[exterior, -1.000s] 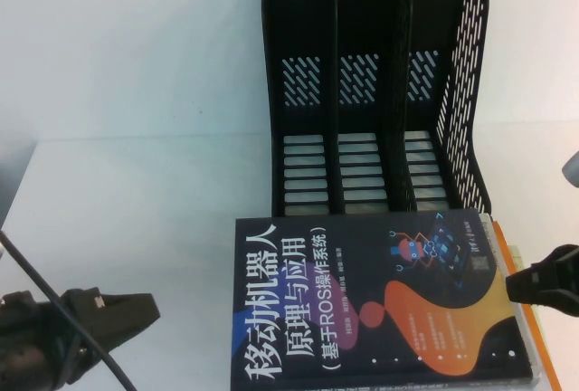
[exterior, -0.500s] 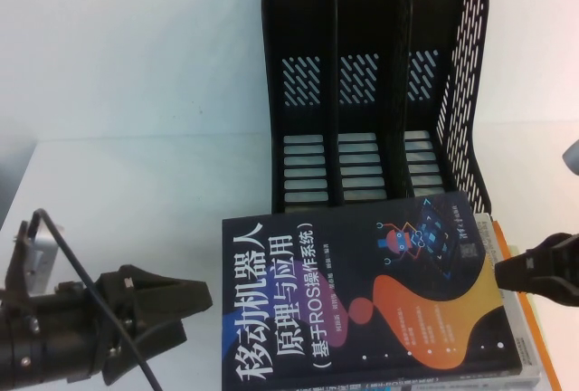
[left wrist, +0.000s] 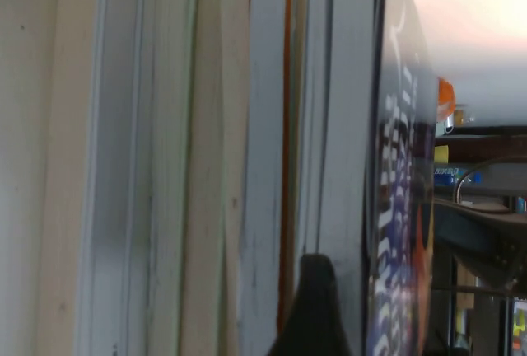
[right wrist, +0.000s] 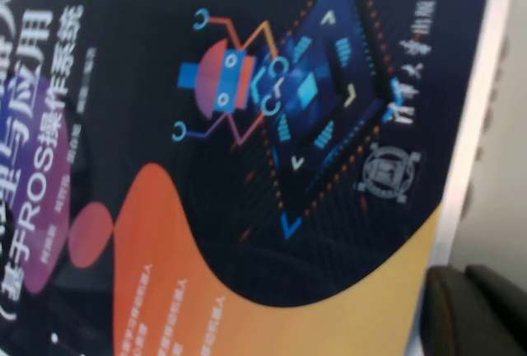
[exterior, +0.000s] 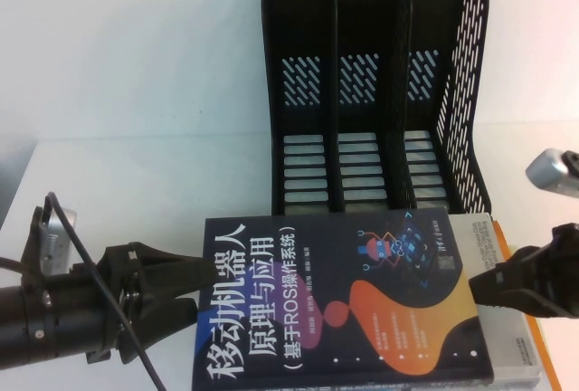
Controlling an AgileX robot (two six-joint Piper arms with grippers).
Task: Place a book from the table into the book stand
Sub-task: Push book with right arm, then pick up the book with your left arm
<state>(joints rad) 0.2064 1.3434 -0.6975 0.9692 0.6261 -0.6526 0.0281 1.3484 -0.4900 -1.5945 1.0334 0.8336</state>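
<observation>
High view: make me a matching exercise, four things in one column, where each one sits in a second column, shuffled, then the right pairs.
Things
1. thick dark navy paperback book
2. black plastic three-slot book stand
3. left tool
4. right tool

Places
A. at the book's right edge
B. on top of a stack of other books
C. at the book's left edge
D. upright on the plain white table, behind the stack

Pairs: 1-B, 2-D, 3-C, 4-A
</observation>
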